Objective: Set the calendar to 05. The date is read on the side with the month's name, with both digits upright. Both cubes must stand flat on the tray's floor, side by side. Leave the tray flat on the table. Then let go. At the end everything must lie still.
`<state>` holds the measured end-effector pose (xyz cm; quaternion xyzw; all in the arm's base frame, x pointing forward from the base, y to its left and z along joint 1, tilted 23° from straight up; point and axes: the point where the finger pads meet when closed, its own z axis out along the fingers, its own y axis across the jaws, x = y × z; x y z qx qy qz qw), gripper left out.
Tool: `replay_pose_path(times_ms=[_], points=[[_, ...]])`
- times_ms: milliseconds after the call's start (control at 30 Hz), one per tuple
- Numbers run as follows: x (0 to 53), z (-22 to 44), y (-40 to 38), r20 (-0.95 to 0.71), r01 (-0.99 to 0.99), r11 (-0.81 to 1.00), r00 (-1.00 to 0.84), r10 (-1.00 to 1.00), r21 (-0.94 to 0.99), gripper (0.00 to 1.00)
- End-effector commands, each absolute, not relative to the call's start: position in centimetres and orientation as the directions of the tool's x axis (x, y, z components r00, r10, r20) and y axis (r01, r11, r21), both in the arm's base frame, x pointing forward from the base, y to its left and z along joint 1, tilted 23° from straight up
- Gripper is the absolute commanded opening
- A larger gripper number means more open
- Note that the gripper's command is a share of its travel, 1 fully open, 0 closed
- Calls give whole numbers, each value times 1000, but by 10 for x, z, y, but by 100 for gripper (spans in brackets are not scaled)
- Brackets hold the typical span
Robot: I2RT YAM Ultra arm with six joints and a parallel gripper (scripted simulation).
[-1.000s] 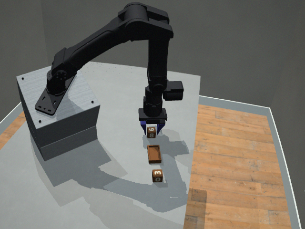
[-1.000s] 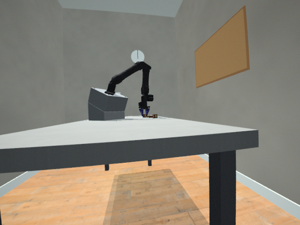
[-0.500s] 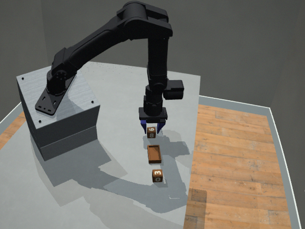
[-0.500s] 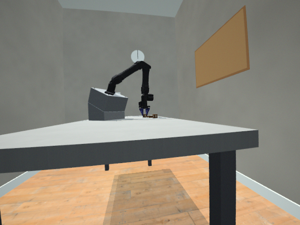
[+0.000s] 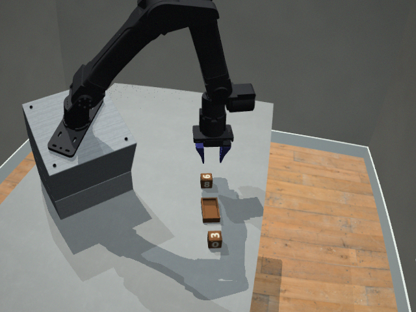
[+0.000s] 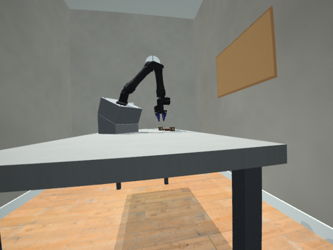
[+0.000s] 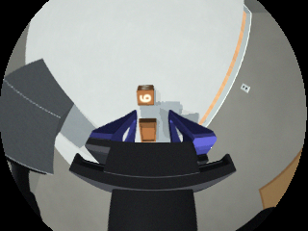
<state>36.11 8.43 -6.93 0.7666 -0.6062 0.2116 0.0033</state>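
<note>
Pincer (image 5: 211,162) (image 6: 161,121) (image 7: 152,114) hanging half-wide, holding nothing, above counter (image 5: 161,134) (image 6: 150,146) (image 7: 120,43) | 6-topped cube (image 5: 206,180) (image 6: 160,128) (image 7: 145,96) and 3-topped cube (image 5: 214,239) (image 6: 171,128) standing outside, flanking tray (image 5: 210,220) (image 6: 167,129) (image 7: 141,131)

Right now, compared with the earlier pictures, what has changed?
The gripper has risen from around the 6/8 cube, its fingers open and holding nothing. Both that cube and the 3/0 cube, plus the tray, stayed put.
</note>
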Motion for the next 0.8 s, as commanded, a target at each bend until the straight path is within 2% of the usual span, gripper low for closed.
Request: replay_pose_path(times_ms=[0,233,267,767], points=[[351,-60,87,331,-938,-265,183,-926,-225,47],[348,-52,90,330,-938,-265,183,-926,-225,47],[348,-52,90,330,-938,-265,183,-926,-225,100],[348,-52,90,330,-938,-265,183,-926,-225,100]])
